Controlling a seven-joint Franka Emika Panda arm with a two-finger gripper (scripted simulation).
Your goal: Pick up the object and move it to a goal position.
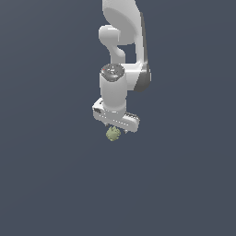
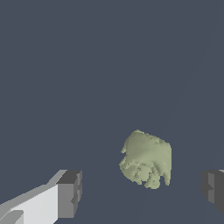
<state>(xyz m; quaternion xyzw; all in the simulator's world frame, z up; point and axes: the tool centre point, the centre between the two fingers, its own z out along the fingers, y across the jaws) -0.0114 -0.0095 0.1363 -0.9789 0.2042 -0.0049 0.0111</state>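
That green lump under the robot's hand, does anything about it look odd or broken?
Nothing stands out. The green lump is whole, just bumpy, sitting between the open jaws of the gripper, nearer one finger, untouched.

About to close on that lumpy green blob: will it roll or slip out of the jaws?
The green blob looks roundish, so a nudge would likely roll it. Its bumpy, uneven surface may give the flat pads patchy contact, so it could twist. It sits off-centre in the open gripper, so one pad probably touches first.

Small lumpy object (image 2: 146,159) (olive-green), between the open jaws, untouched
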